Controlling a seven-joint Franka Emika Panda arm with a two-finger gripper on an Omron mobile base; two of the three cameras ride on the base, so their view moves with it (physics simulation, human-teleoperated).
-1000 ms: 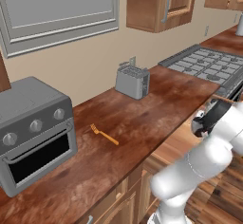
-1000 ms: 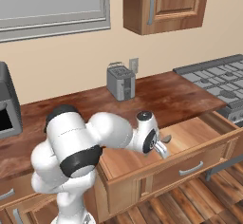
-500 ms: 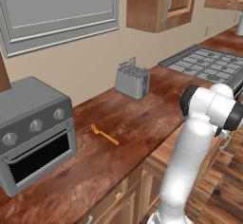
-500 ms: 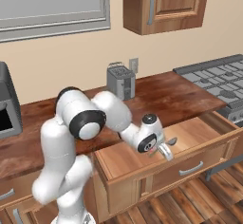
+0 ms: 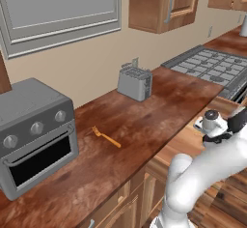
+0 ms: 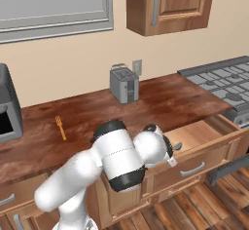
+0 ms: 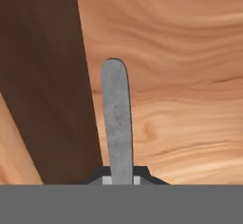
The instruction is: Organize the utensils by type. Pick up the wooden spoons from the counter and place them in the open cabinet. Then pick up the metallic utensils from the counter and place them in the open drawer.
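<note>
My gripper (image 7: 118, 180) is shut on the end of a grey metal utensil (image 7: 116, 118), whose flat rounded handle points out over the open drawer's light wood floor (image 7: 190, 76). From the right base view the gripper (image 6: 170, 148) hangs just above the drawer (image 6: 204, 131) near its middle, with the grey utensil (image 6: 177, 146) sticking out of it. An orange fork (image 5: 106, 136) (image 6: 60, 126) lies on the dark counter (image 5: 159, 106) (image 6: 160, 97), left of the toaster. The wall cabinet (image 5: 159, 5) (image 6: 170, 5) hangs above. The wooden spoons are out of view.
A grey toaster (image 5: 135, 83) (image 6: 124, 84) stands at the back of the counter. A toaster oven (image 5: 34, 135) sits at the far left. The stove top (image 5: 212, 63) (image 6: 223, 75) lies to the right. The dark drawer side (image 7: 42, 76) runs beside the utensil.
The arm's elbow has swung around and now sits low in front of the counter. The hand stays over the open drawer with the grey utensil still in its grip.
</note>
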